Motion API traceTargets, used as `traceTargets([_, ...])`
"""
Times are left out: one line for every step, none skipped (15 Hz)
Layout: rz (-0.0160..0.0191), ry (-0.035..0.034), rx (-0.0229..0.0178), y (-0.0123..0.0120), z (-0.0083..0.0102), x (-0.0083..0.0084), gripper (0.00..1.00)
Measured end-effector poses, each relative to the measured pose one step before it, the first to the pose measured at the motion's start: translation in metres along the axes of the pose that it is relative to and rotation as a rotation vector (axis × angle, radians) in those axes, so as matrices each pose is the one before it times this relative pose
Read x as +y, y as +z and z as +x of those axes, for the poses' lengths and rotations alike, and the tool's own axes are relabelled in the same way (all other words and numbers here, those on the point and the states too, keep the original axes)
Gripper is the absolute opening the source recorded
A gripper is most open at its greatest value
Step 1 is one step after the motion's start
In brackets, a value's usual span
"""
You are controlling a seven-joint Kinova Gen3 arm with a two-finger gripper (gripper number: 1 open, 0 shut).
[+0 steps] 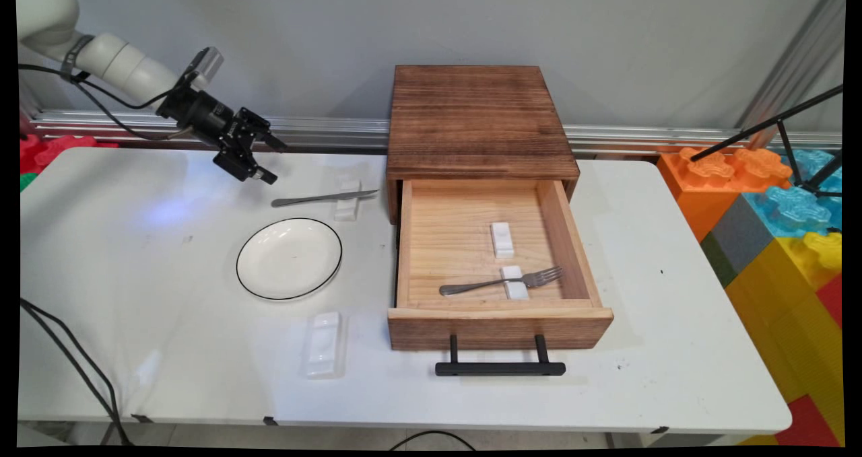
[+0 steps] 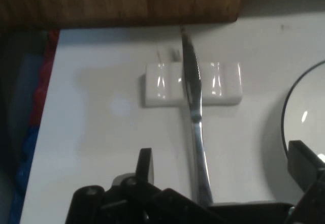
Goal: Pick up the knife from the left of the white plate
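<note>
Main view: bright, even, diffuse overhead lighting. Soft glare patches on glossy tabletop (image 1: 168,349), strongest at left and near front edge. Shadows faint and short: thin dark band under drawer (image 1: 498,322) front and handle (image 1: 500,368), soft edge shadow beside plate (image 1: 289,258). Drawer interior evenly lit. Focus sharp across whole scene.

Hand view: dimmer, warmer, soft overall. Fingers (image 2: 144,165) at bottom edge dark and out of focus. Specular streaks on knife (image 2: 193,97) and white rest (image 2: 223,84). Wood at top underexposed.

A white table (image 1: 673,349) before a grey wall (image 1: 303,33) — big coloured blocks (image 1: 774,215) at right.
</note>
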Motion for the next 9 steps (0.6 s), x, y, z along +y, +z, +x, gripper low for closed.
traceTargets([0.00062,0.00032,0.00056,0.00246,0.00517,-0.00021,1.00])
traceTargets([0.00017,-0.00003,-0.00085,0.00213,0.00437,-0.00032,1.00])
traceTargets([-0.00011,-0.00047,-0.00208,0.00113,0.00235,0.00002,1.00])
traceTargets([-0.00217,0.00033,-0.00565,0.00224,0.00387,-0.00036,1.00])
traceTargets([-0.00294,0.00181,-0.00996,0.00303,0.00455,-0.00091,1.00])
traceTargets([-0.00198,0.00162,-0.00989,0.00229,0.00351,-0.00072,1.00])
traceTargets([-0.00283,0.00226,-0.01193,0.00236,0.00343,-0.00070,1.00])
traceTargets([-0.00147,0.00135,-0.00857,0.00145,0.00201,-0.00031,1.00])
traceTargets([-0.00345,0.00159,-0.01194,0.00242,0.00287,-0.00047,1.00])
